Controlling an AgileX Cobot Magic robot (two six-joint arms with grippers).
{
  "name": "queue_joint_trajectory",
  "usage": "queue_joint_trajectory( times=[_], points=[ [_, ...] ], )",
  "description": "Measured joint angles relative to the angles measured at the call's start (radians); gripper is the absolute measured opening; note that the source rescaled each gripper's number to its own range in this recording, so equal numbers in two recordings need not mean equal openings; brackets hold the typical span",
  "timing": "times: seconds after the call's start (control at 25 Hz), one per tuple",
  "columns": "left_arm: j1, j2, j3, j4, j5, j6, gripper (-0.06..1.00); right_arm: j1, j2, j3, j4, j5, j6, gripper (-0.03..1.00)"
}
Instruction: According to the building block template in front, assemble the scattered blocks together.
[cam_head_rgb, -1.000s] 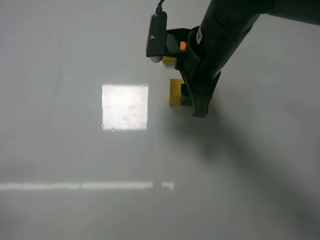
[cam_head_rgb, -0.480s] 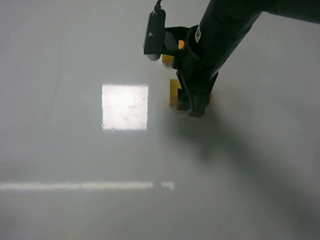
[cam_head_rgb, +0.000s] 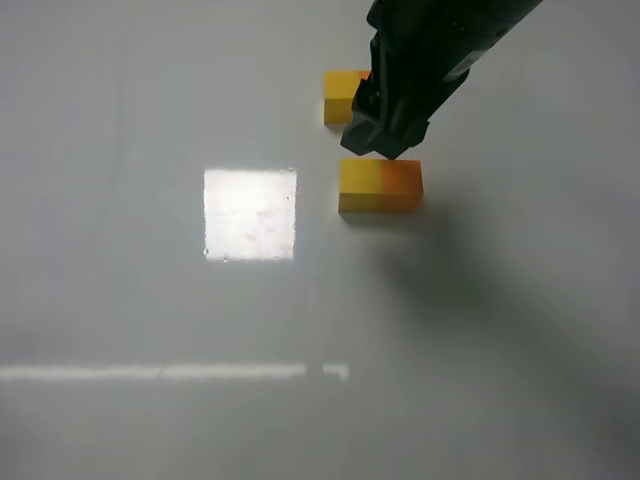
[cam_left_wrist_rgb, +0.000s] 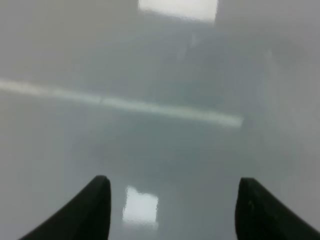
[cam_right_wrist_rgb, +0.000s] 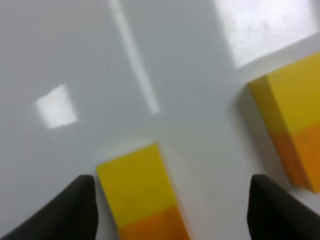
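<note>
Farthest left, the left hand (cam_left_wrist_rgb: 175, 202): fingers spread apart, nothing between, above the glossy grey table (cam_head_rgb: 120, 320). Then a bright square glare (cam_head_rgb: 250, 213) on that table. Right of it, the matte two-cube template bar (cam_head_rgb: 341, 96), yellow and orange, orange end mostly behind the dark arm (cam_head_rgb: 430, 60). Just below in the high view, near but apart: the small matte yellow cube (cam_head_rgb: 360, 186), touching side to side with the small matte orange cube (cam_head_rgb: 402, 186) on its right, both flat on the table. Over these, the right hand (cam_right_wrist_rgb: 171, 200), fingers wide apart, gripping nothing
</note>
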Motion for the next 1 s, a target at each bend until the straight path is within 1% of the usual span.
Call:
queue_joint_trajectory(
  times=[0.12, 0.2, 0.24, 0.32, 0.36, 0.4, 0.48, 0.56, 0.64, 0.72, 0.8, 0.88, 1.0],
  points=[
    [0.000, 0.000, 0.000, 0.000, 0.000, -0.002, 0.36, -0.027, -0.026, -0.019, -0.026, 0.001, 0.082, 0.80],
    [0.000, 0.000, 0.000, 0.000, 0.000, -0.003, 0.36, -0.084, -0.037, -0.026, -0.048, 0.003, 0.147, 0.78],
    [0.000, 0.000, 0.000, 0.000, 0.000, -0.003, 0.36, -0.118, -0.039, -0.026, -0.057, 0.003, 0.184, 0.75],
    [0.000, 0.000, 0.000, 0.000, 0.000, -0.003, 0.36, -0.226, -0.042, -0.026, -0.047, -0.005, 0.260, 0.61],
    [0.000, 0.000, 0.000, 0.000, 0.000, -0.003, 0.36, -0.280, -0.043, -0.026, -0.027, -0.010, 0.277, 0.53],
    [0.000, 0.000, 0.000, 0.000, 0.000, -0.002, 0.36, -0.349, -0.043, -0.026, 0.006, -0.010, 0.291, 0.49],
    [0.000, 0.000, 0.000, 0.000, 0.000, -0.002, 0.36, -0.488, -0.043, -0.026, 0.083, -0.005, 0.303, 0.43],
    [0.000, 0.000, 0.000, 0.000, 0.000, -0.003, 0.36, -0.600, -0.044, -0.026, 0.153, 0.020, 0.308, 0.43],
    [0.000, 0.000, 0.000, 0.000, 0.000, -0.004, 0.36, -0.690, -0.047, -0.026, 0.185, 0.050, 0.308, 0.43],
    [0.000, 0.000, 0.000, 0.000, 0.000, -0.004, 0.36, -0.740, -0.063, -0.006, 0.196, 0.056, 0.310, 0.43],
    [0.000, 0.000, 0.000, 0.000, 0.000, -0.004, 0.36, -0.766, -0.105, 0.047, 0.196, 0.048, 0.310, 0.43],
    [0.000, 0.000, 0.000, 0.000, 0.000, -0.004, 0.36, -0.784, -0.162, 0.124, 0.196, 0.021, 0.310, 0.43],
    [0.000, 0.000, 0.000, 0.000, 0.000, -0.004, 0.36, -0.800, -0.263, 0.264, 0.194, -0.044, 0.310, 0.43]
  ],
)
